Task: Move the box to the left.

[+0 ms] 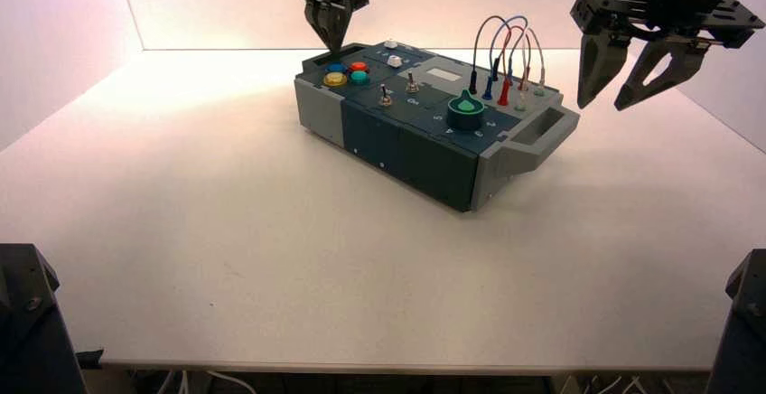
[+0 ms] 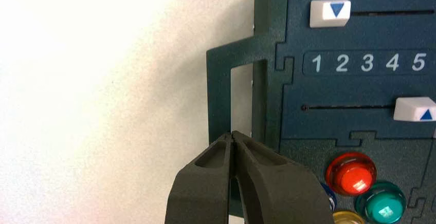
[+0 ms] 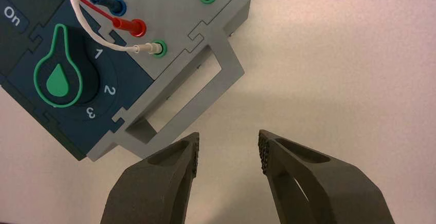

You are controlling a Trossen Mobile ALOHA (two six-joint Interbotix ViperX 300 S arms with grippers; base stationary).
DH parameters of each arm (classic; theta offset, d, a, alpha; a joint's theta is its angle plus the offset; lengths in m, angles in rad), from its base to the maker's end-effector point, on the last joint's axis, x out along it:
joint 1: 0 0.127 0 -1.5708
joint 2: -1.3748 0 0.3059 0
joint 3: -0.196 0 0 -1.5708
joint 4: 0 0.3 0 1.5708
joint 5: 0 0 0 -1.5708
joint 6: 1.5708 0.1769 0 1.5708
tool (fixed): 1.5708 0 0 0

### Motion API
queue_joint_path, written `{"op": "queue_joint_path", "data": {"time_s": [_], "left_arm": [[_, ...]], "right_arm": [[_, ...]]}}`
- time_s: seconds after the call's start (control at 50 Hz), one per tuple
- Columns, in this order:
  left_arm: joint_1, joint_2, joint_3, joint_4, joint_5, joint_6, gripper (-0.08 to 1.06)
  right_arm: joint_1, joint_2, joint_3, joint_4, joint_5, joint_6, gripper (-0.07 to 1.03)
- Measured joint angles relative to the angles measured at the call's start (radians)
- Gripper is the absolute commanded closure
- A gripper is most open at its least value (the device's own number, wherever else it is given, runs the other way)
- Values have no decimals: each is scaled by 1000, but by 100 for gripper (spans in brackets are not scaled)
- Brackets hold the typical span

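The white table (image 1: 226,258) lies nearest, bare in front. On it, toward the far middle, the box (image 1: 406,145) stands turned at an angle. The left gripper (image 1: 330,28) hangs clenched, fingertips together, over the box's dark left-end handle (image 2: 218,95), beside the blue button. Past the grey right-end handle (image 3: 205,88), the right gripper (image 1: 619,78) hovers released, jaws spread, touching nothing.
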Motion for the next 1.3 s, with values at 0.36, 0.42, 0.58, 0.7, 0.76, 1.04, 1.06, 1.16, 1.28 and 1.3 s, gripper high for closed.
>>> {"op": "queue_joint_path", "data": {"time_s": [0.36, 0.42, 0.58, 0.7, 0.76, 1.04, 1.06, 1.16, 1.28, 1.3], "left_arm": [[-2, -17, 87, 2, -20, -8, 100], [-3, -17, 91, 0, -21, -8, 100], [-2, -25, 110, 0, -34, -8, 100], [-2, -35, 132, 2, -41, -8, 100], [-2, -38, 137, 2, -43, -9, 100], [-2, -61, 176, 0, -55, -9, 100], [-2, -63, 178, 0, -57, -9, 100], [-2, -67, 190, -2, -63, -9, 100], [-2, -69, 196, -2, -67, -9, 100], [-2, -71, 199, -2, -71, -9, 100]], "right_arm": [[2, -3, 17, 0, -15, 0, 35], [2, -3, 18, 0, -17, 0, 35], [2, 0, 18, 0, -32, 0, 35], [2, 14, 18, 0, -60, 2, 35], [2, 23, 15, 0, -72, 2, 35], [0, 86, -25, 0, -129, 14, 35], [0, 91, -28, 0, -132, 14, 35], [0, 124, -40, 0, -163, 18, 35], [0, 150, -44, -3, -176, 20, 35], [-3, 158, -48, -8, -178, 21, 35]]}}
